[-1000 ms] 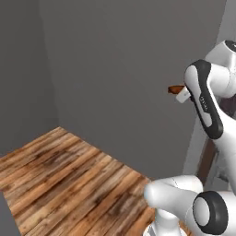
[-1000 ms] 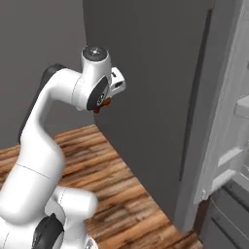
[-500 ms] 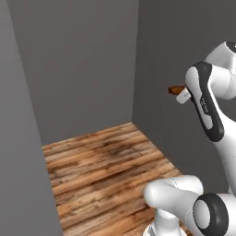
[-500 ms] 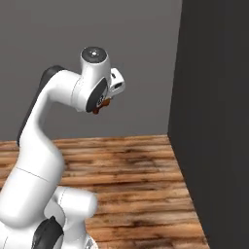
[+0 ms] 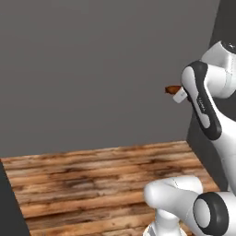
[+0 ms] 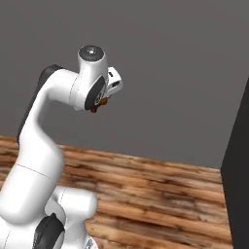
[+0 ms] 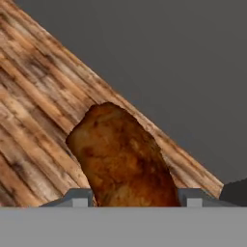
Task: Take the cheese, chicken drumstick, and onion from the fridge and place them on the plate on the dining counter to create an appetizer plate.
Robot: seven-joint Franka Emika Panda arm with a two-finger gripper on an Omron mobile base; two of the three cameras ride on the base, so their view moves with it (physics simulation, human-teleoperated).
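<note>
Plain grey wall (image 5: 101, 69) stands behind brown wooden plank floor (image 5: 92, 175). Raised white two-finger gripper (image 7: 130, 195) has its jaws pinching the dark brown, mottled, elongated chicken drumstick (image 7: 125, 159), thick end protruding forward.

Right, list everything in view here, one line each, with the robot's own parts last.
chicken drumstick: one, dark brown, held off the floor between the hand's fingers, thick end pointing away from the hand.
wooden floor: one, brown planks, below, running to the wall's foot.
wall: one, plain grey, behind the floor.
dark panel: one, near-black, right edge of the right base view.
arm: one, white with dark joints.
hand: one, closed on the chicken drumstick.
</note>
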